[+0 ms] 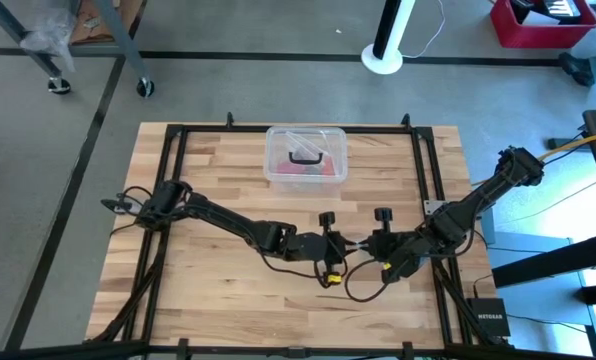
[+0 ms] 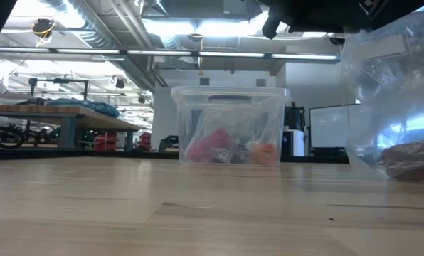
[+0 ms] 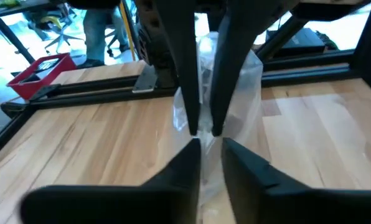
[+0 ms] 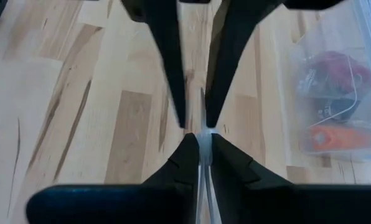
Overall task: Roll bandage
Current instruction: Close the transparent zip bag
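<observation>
table [image 1: 218, 300] centre: both grippers meet tip to tip, left gripper [image 1: 346, 243] and right gripper [image 1: 368, 243], a clear plastic bag [image 3: 235, 81] pinched between them, closing the gap. clear box [image 1: 306, 155] stands at the far edge, well apart from the arms; open wood between. left arm lies across the left half, right arm across the right. near edge in front of the grippers is bare wood. black frame rails [image 1: 173, 200] border both sides.
</observation>
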